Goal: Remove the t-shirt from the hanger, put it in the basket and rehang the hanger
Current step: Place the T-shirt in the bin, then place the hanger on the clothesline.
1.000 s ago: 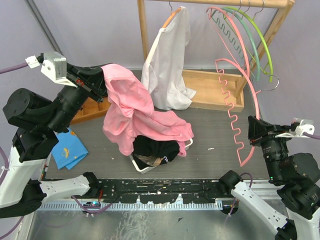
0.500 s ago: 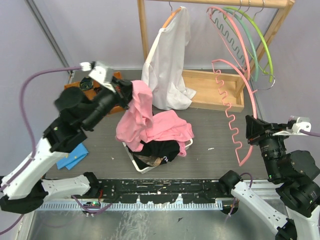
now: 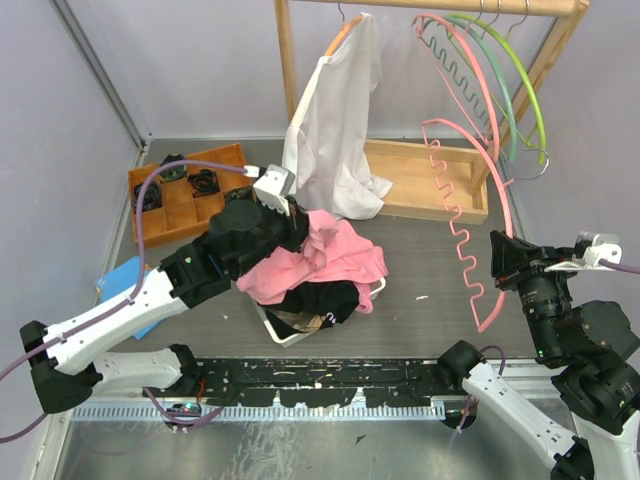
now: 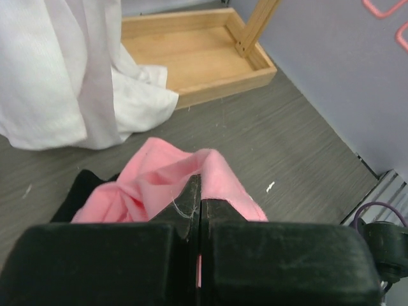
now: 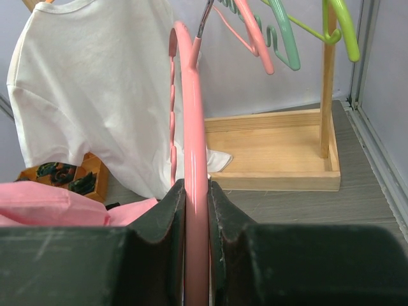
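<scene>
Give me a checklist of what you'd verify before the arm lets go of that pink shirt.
1. The pink t-shirt is off the pink hanger: ok, the hanger is bare.
2. The left gripper is shut on the pink t-shirt: ok, fabric is pinched between its fingers.
3. The pink t-shirt is over the basket: ok, it lies on the black clothes there.
4. The right gripper is clamped on the pink hanger: ok.
5. All the fabric is inside the basket's rim: cannot tell, the cloth hides it.
</scene>
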